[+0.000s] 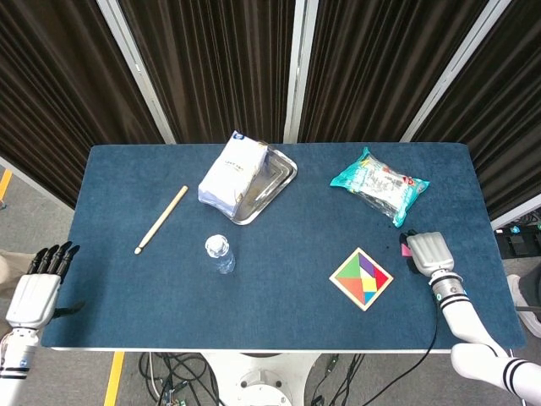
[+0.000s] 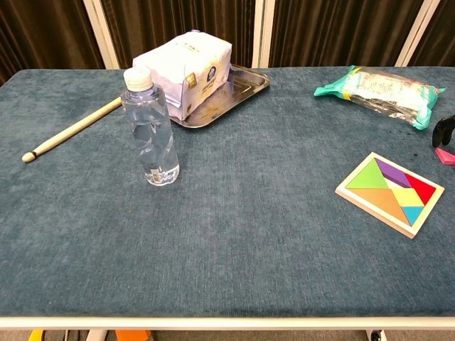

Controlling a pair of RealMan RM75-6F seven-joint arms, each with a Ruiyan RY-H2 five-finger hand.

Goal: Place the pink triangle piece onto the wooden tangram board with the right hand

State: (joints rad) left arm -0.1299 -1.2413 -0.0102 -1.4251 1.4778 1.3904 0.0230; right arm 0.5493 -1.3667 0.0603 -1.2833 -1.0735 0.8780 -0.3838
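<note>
Pink, thin and flat, the triangle piece [image 1: 407, 250] lies on the blue cloth just right of the wooden tangram board [image 1: 361, 278], half hidden under the right hand [image 1: 429, 251]; whether those fingers hold it I cannot tell. It looks light and stiff, best pinched by its edges.

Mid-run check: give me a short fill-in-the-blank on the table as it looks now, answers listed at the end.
1. The white bag rests partly on the metal ____.
2. The right hand is over the pink triangle piece, which lies to the ____ of the wooden tangram board in the chest view.
3. Between the wooden stick and the tangram board stands a clear water ____.
4. The left hand is beyond the table's ____ edge, holding nothing.

Missing words: tray; right; bottle; left
</note>
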